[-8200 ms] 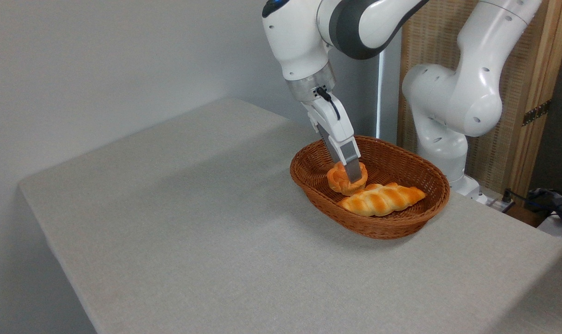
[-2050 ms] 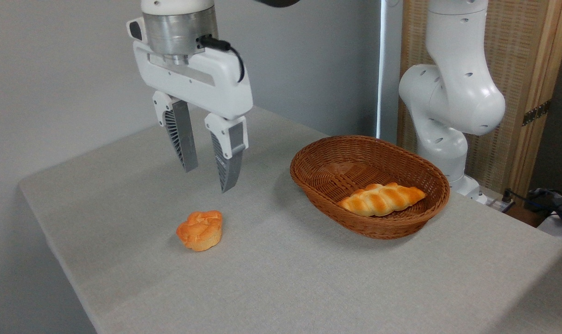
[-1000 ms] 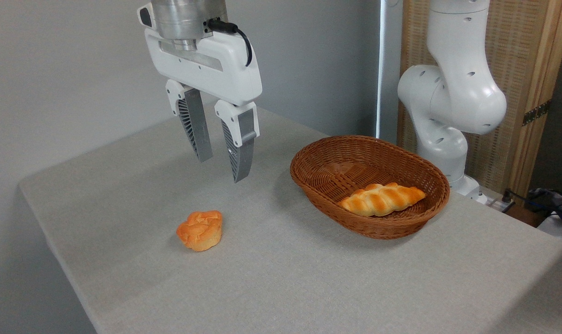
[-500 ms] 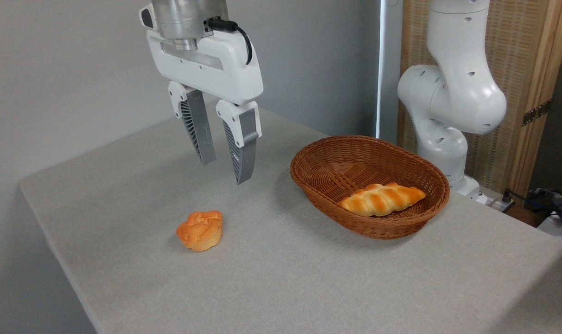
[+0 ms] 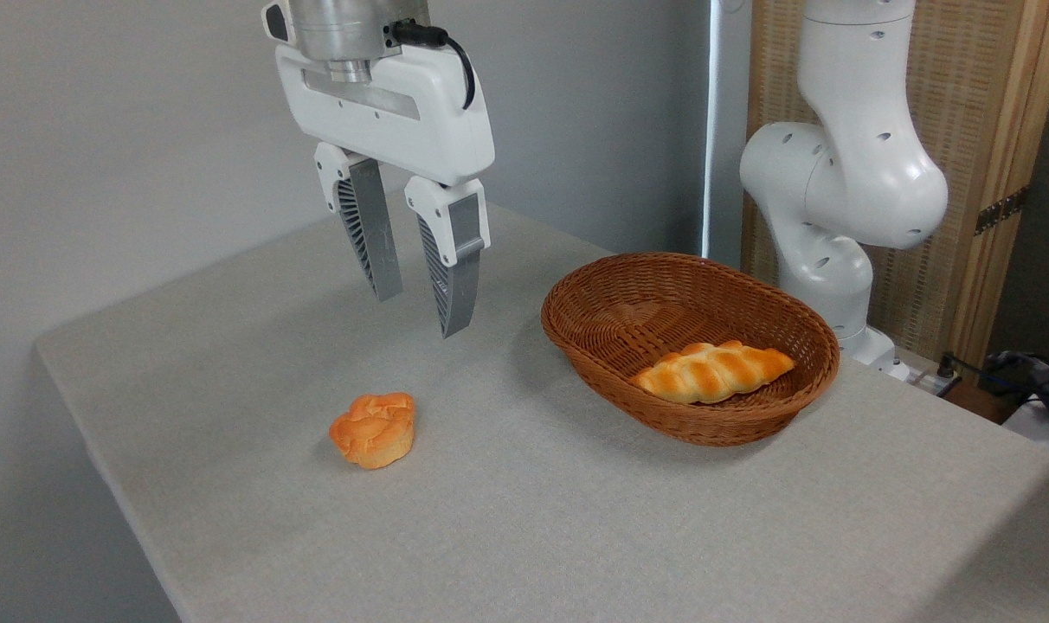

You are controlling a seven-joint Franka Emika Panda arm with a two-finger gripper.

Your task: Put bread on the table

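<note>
The bread (image 5: 374, 430), a small round orange-brown bun with a lumpy top, lies on the grey cloth of the table (image 5: 524, 510), left of centre. Nothing touches it. My gripper (image 5: 421, 313) hangs in the air above and a little to the right of the bun, well clear of it. Its two grey fingers point down with an empty gap between them, so it is open.
A brown oval wicker basket (image 5: 754, 419) stands on the table to the right, holding a pale golden braided loaf (image 5: 711, 370). The arm's white base (image 5: 836, 216) rises behind the basket. The table's left edge runs well to the left of the bun.
Earlier the gripper was open at the bun inside the basket; the bun now rests on the cloth. Over the last second the open gripper has drifted slightly up and to the right.
</note>
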